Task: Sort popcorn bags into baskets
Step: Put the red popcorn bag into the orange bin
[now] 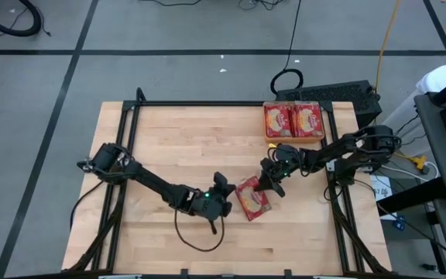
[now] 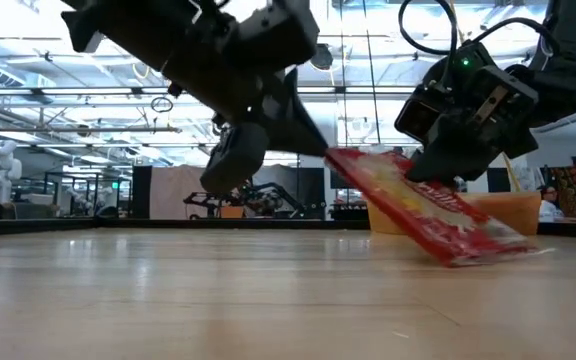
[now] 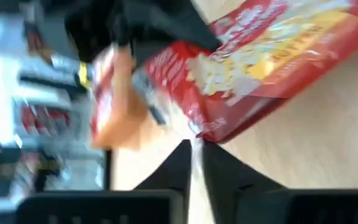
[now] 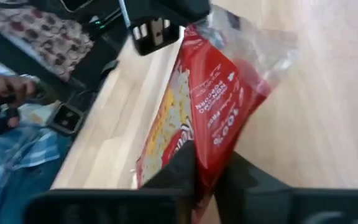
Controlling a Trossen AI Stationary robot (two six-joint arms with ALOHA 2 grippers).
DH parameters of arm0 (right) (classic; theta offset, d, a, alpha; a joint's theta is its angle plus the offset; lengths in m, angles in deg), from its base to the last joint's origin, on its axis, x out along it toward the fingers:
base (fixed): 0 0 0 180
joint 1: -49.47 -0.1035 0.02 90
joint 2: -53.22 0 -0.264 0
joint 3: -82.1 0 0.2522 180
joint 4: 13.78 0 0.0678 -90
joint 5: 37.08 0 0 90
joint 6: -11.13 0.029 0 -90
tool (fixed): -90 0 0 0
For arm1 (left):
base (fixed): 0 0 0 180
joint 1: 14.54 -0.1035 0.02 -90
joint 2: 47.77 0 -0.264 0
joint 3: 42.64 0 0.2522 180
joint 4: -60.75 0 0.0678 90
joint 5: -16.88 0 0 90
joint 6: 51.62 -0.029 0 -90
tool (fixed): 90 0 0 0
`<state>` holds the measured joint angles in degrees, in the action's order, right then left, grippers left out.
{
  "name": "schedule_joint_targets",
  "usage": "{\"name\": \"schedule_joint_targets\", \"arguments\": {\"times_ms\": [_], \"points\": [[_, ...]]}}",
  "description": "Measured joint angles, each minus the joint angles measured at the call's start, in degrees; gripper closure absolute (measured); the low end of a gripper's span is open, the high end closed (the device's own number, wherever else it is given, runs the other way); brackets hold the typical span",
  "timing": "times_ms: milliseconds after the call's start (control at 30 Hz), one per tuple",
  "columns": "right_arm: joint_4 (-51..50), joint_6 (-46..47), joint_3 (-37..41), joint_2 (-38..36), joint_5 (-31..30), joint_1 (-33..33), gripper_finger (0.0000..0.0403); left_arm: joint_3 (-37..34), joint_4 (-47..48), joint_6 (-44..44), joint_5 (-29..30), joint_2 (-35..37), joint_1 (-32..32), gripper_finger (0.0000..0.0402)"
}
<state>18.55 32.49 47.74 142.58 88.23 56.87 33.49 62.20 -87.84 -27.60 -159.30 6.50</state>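
Your right gripper (image 1: 268,184) sat just right of center in the high view, its fingers (image 4: 182,167) pinched shut on the edge of one popcorn bag (image 1: 252,198); the right wrist view showed both dark fingers clamped over the red packet's edge. That bag was tilted in the low view, one end raised at center frame and the other end down on the counter (image 1: 176,147) toward the right, picture face up. Your left gripper (image 1: 223,188) was at the bag's left edge, lower center of the high view; its fingers (image 3: 179,167) looked nearly together with only a thin slit between them, and the bag lay just past the tips, not between them, so nothing was held there. The basket (image 1: 293,139) sat at the upper right of the counter in the high view, an orange tray holding two popcorn bags (image 1: 293,120) side by side, picture faces up. It was well apart from the held bag. In the right wrist view a person's hand (image 4: 8,90) and plaid sleeve showed at the left edge, beyond the counter.
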Motion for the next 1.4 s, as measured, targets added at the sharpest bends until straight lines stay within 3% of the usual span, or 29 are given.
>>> {"name": "schedule_joint_targets", "arguments": {"times_ms": [67,300,467,700,900,1267,1400], "points": [[-0.1,0.0,0.0,-0.1,-2.1,0.0,0.0390,0.0,2.0,6.1,0.0,0.0,-0.7,0.0334],[-7.4,4.5,0.0,-7.5,-14.7,-0.7,0.0384,0.0,10.7,16.7,-0.4,1.3,-1.7,0.0207],[-20.1,3.0,0.0,-17.2,-24.0,-3.6,0.0394,0.0,18.5,26.6,-6.1,7.2,-4.4,0.0165],[-24.9,3.4,0.0,-25.4,-42.1,-11.2,0.0391,0.0,15.4,43.6,-14.1,12.1,-11.6,0.0161],[-24.3,3.6,0.0,-25.7,-47.6,-16.7,0.0390,0.0,4.6,48.3,-37.1,10.2,-16.5,0.0160],[-22.7,3.1,0.0,-25.7,-47.6,-19.2,0.0390,0.0,-12.2,46.2,-40.8,1.7,-17.0,0.0166],[-22.6,1.8,0.0,-25.7,-47.5,-19.2,0.0390,0.0,-16.9,43.7,-42.6,-0.3,-16.9,0.0229]]}}
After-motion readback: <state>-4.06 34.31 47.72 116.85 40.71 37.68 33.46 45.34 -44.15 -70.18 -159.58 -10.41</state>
